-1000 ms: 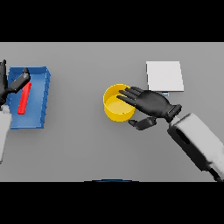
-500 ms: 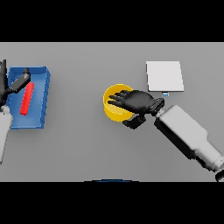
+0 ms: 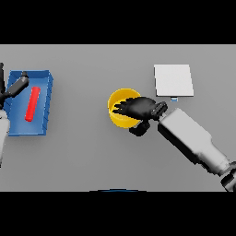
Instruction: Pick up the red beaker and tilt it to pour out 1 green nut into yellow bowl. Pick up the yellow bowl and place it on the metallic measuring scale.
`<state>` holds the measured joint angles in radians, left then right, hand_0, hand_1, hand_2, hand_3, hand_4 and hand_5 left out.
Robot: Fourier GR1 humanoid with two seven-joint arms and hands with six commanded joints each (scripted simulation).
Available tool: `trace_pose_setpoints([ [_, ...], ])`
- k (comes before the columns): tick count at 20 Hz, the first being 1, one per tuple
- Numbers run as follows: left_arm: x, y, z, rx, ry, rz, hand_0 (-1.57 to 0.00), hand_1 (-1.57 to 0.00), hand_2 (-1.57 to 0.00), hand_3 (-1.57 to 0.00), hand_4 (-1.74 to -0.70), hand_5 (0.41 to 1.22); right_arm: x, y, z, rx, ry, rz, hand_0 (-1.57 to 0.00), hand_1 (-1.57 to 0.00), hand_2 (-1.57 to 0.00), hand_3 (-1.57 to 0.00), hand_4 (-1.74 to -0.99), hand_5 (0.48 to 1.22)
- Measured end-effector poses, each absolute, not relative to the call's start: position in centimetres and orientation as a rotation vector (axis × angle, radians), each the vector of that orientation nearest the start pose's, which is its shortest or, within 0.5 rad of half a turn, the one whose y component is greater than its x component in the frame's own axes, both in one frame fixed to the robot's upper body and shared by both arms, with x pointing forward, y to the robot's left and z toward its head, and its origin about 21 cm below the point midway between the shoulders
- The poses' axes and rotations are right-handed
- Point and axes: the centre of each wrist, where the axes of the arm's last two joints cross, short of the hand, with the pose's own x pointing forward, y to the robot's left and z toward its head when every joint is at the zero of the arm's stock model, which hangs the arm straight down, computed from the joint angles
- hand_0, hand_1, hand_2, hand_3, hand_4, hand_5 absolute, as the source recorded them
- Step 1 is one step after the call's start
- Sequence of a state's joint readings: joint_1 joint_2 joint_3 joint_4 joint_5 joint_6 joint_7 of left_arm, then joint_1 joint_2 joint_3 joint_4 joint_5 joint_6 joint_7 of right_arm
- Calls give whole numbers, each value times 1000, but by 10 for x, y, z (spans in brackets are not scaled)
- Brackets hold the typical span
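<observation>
**Mia:** What is the biggest thing here?

**Tom:** The grey table (image 3: 92,152). Next is the blue tray (image 3: 48,80) at the left side. The red beaker (image 3: 32,104) lies flat inside it.

**Mia:** Is the left hand holding the beaker?

**Tom:** No. The left hand (image 3: 14,87) is at the tray's left edge, near the beaker but not on it. I cannot tell if its fingers are bent or straight.

**Mia:** And the shiny square?

**Tom:** That is the scale (image 3: 173,79), at the far right. Nothing sits on it.

**Mia:** Where is the yellow bowl (image 3: 117,99)?

**Tom:** In the middle of the table, a bit apart from the scale. The right hand (image 3: 138,108) is over the bowl, fingers spread inside it and thumb at the outside of the rim. It looks like it is pinching the rim.

**Mia:** Is there a green nut in it?

**Tom:** I cannot see one. The hand hides much of the inside.

**Mia:** So what is left?

**Tom:** I think the bowl must be lifted and set on the scale. The pouring may be done, but I cannot be sure.
</observation>
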<state>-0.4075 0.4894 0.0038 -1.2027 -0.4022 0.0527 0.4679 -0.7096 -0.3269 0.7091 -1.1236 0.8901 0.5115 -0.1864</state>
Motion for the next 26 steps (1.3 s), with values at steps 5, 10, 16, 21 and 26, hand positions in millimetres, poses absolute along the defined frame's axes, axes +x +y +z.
trace_pose_setpoints([
  [5, 341, 332, 75, 850, -1108, -438, 1, 1, 1, 1, -754, 700, 356, -118, 47, -349, -1079, 2117, -443, -422, -375, -236, -1351, 915],
  [10, 341, 336, 77, 859, -1117, -439, 1, 1, 1, 1, -754, 700, 357, -121, 52, -277, -1074, 2144, -1201, -1195, -1133, -871, -1594, 1121],
  [16, 341, 332, 75, 857, -1113, -460, 1, 1, 1, 1, -735, 689, 355, -122, 52, -280, -1087, 2130, -1474, -1472, -1281, -1365, -1702, 1195],
  [21, 346, 335, 79, 866, -1105, -450, 1, 1, 1, 1, -730, 687, 353, -122, 60, -264, -1125, 2132, -1539, -1539, -1330, -1376, -1728, 1212],
  [26, 341, 334, 76, 859, -1107, -451, 1, 1, 1, 1, -736, 695, 356, -128, 91, -322, -1145, 2096, -1561, -1560, -1413, -1252, -1737, 1218],
])
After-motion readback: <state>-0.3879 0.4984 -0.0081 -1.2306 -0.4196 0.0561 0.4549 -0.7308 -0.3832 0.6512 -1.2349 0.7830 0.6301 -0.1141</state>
